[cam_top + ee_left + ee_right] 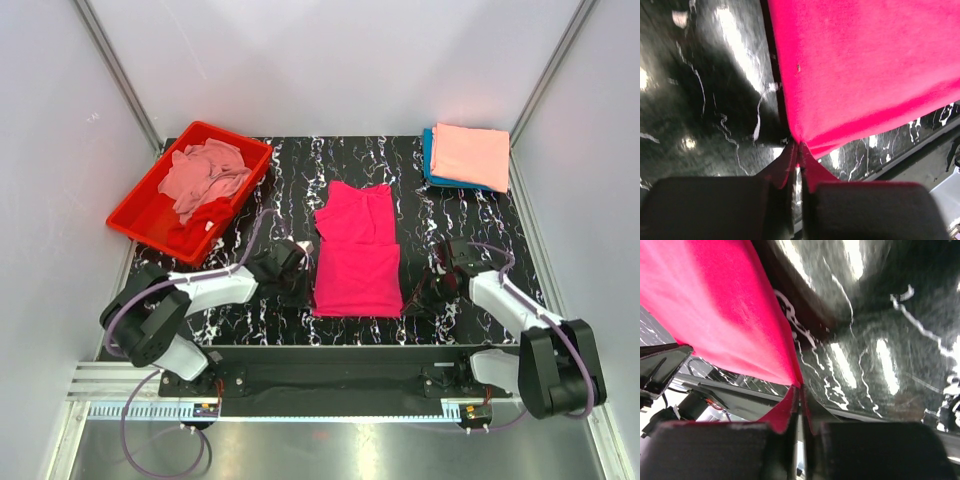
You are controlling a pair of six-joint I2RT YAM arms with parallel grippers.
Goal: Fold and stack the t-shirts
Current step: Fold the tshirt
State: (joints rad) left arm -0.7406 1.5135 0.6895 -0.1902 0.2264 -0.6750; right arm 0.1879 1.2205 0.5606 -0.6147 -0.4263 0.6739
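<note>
- The magenta t-shirt (357,255) lies flat mid-table on the black marbled table (290,180), its sleeves tucked in to make a long narrow rectangle.
- The left gripper (799,146) is clamped on its near left corner, and the right gripper (800,389) on its near right corner.
- It looks a thin, limp, light knit, likely to sag and crease; the corners, kept taut, seem the best hold.
- The cloth is matte against the glossy top.
- A folded salmon tee (470,155) rests on a teal tee (429,160) at the far right corner.
- Crumpled tees (205,170) fill the red tray (130,215) at the far left.
</note>
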